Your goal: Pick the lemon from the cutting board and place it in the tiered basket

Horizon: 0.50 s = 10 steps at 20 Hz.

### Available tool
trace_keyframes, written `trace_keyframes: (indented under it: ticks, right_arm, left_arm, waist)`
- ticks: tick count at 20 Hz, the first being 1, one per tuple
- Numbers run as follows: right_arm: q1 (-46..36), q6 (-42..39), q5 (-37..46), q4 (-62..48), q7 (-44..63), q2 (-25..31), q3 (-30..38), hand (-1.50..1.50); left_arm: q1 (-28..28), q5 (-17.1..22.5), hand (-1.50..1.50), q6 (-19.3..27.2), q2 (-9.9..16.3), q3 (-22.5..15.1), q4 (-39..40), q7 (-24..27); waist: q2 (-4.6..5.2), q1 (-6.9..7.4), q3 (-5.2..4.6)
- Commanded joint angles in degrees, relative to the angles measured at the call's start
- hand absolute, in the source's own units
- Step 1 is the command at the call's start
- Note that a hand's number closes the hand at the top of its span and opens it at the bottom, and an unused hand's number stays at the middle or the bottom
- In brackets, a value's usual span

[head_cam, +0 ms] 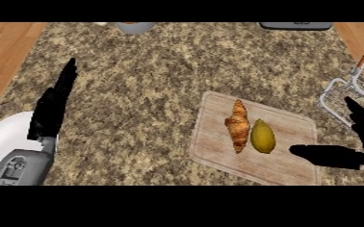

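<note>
Lying on the cutting board [280, 166], untouched: one lemon [263, 136], yellow, oval, long axis running roughly twelve to six o'clock.

Item, croissant [238, 126]: beside the lemon at its nine o'clock, the two touching or nearly so along their length.

Item, right hand [328, 155]: black, entering from the view's right edge at the lemon's four o'clock, near it but apart. One finger or thumb lies over the board pointing toward nine o'clock; another shows higher, near the right edge. Fingers spread and straight, closed on nothing.

Item, left hand [51, 107]: at the view's left edge, fingers straight and together, pointing to twelve o'clock, resting; holds nothing.

Item, tiered basket [340, 94]: wire frame, only partly in view at the right edge, at the board's two o'clock, off the board.

Item, counter [142, 77]: speckled stone, carrying all of the above.

Status, as judged: nothing completed. The approach appears under way; grasp, lift, carry toward two o'clock and release into the basket all remain.
</note>
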State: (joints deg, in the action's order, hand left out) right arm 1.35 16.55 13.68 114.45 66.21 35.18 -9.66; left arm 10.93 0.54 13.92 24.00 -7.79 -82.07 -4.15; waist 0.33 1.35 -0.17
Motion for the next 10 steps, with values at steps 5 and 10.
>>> trace_keyframes:
  ticks: [5,10]
  right_arm:
    - [-5.93,-3.73,0.95,-3.26,17.21,-4.28,-4.69,-1.50]
    - [-11.06,-5.36,1.12,-11.17,16.84,-7.04,-4.83,-1.50]
  left_arm:
    - [-0.67,0.48,0.00,-1.67,1.44,2.31,-0.75,0.41]
    - [-6.01,0.14,0.00,-2.01,0.87,2.18,-1.36,4.61]
  waist:
    - [-0.32,-0.49,0.07]
    - [-0.28,0.25,0.07]
